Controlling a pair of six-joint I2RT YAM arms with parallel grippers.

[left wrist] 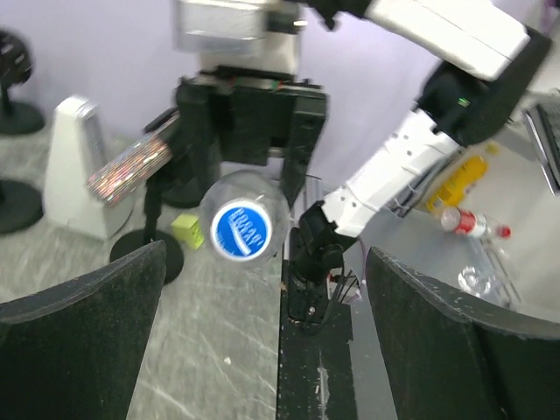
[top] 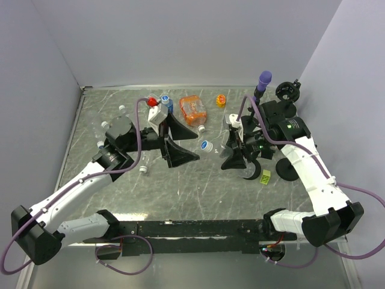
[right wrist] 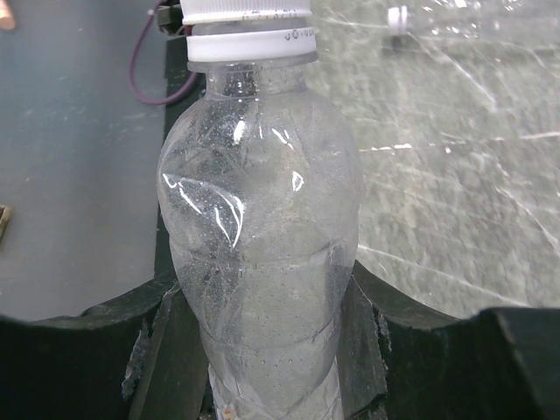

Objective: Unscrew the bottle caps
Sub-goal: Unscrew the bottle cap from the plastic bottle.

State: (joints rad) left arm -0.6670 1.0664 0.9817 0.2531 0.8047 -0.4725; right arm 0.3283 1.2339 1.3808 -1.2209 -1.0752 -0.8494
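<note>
Two tools share the job: the right tool [right wrist: 271,302] clamps the clear bottle [right wrist: 258,219] around its body, aiming its cap [left wrist: 241,229] (blue-topped, white-sided) at the left tool [left wrist: 265,258], spread wide just short of it, presumably ready to twist.

You have one cap [right wrist: 249,35] screwed on a clear bottle [right wrist: 258,245] held sideways above the table: white ribbed sides, blue printed top. Small white caps [top: 143,170] lie far left, possibly loose.

white-capped bottle [right wrist: 258,245] in right pincer [right wrist: 262,350]
</note>
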